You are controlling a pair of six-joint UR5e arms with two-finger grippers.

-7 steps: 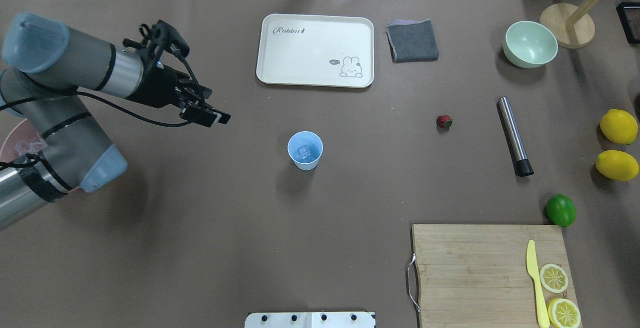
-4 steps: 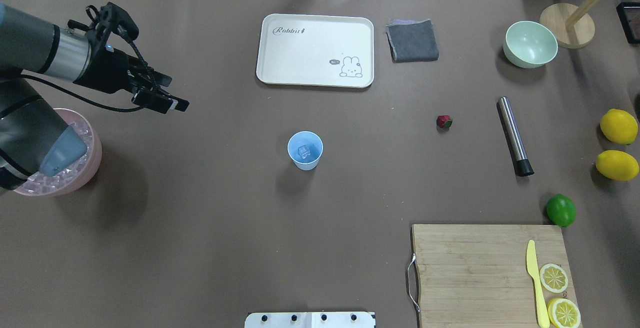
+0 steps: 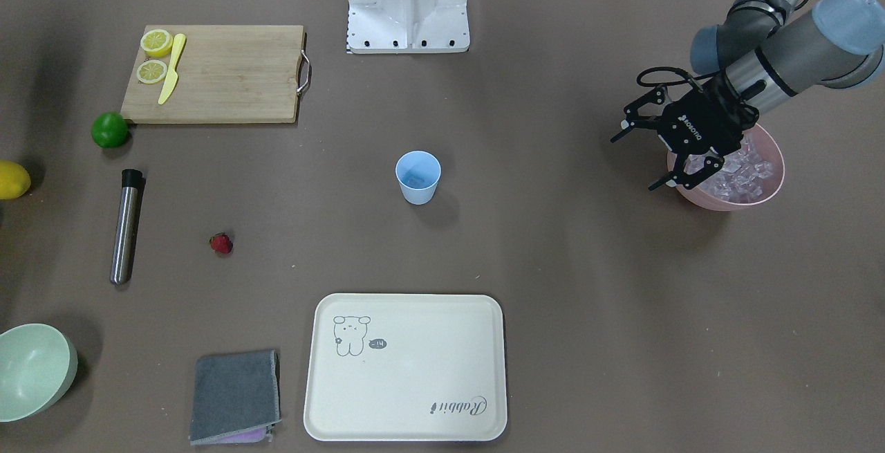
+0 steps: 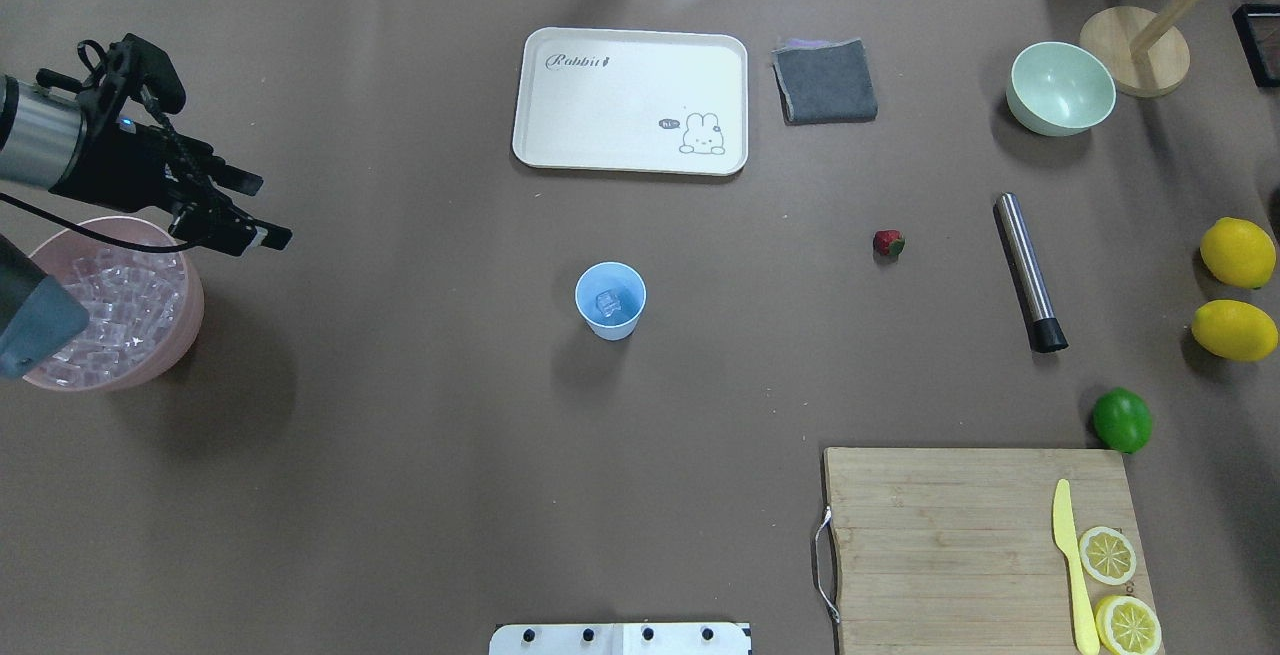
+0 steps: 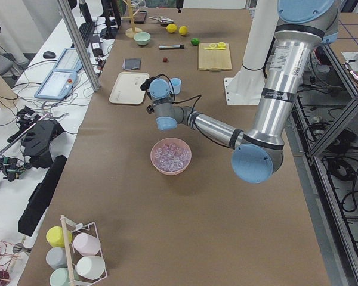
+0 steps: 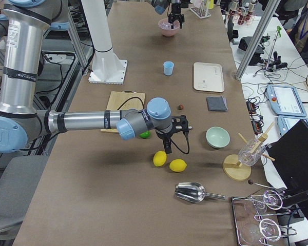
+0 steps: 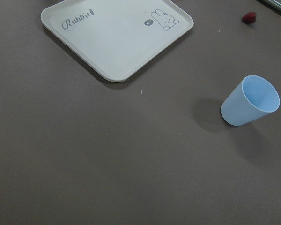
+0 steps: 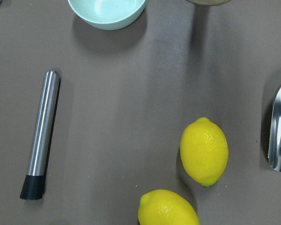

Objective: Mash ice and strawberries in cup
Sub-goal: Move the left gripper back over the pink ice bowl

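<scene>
Your left claw [image 4: 262, 210] hangs wide and empty near the pink bowl [image 4: 192, 320]; the right claw [image 6: 168, 149] is wide open too. The cup [image 4: 611, 327] stands mid-table with one ice cube [image 4: 606, 304] inside; the strawberry [image 4: 888, 243] lies well apart.

Noted: black left gripper [image 4: 265, 207]. Just beside it, pink bowl [image 4: 192, 320] of clear, lilac-tinted ice [image 4: 110, 305]. Farther off: light blue cup [image 4: 610, 300]; cream tray [image 4: 630, 100], rabbit print.

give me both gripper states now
Left gripper: open, jaws empty.
Right gripper: open, jaws empty.
</scene>
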